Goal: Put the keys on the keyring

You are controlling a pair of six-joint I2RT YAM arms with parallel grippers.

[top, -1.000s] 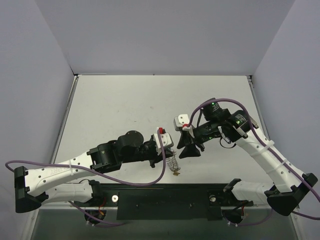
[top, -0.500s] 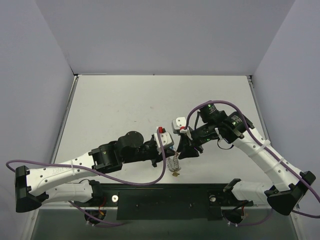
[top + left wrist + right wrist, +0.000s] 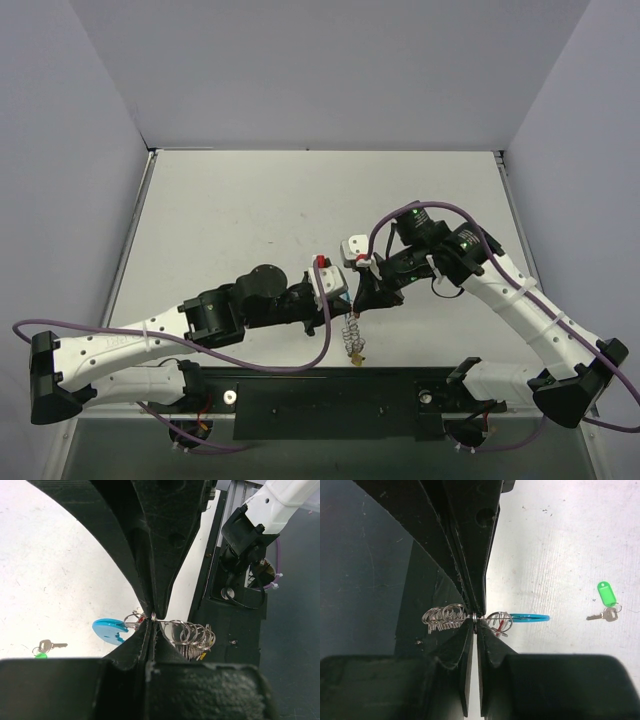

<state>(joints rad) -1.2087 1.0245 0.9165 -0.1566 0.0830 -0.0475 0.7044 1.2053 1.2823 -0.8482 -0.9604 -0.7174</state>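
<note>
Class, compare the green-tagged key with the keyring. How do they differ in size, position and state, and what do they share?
The keyring is pinched by the left hand and right hand; the green-tagged key lies loose on the table. The keyring is a bunch of wire coils, far bigger than the key. The keyring shows a blue tag, the key a green one. Both are silvery metal.

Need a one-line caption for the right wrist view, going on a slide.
Right gripper pinching the keyring wire, blue tag alongside; green-tagged key lies loose on the table.
</note>
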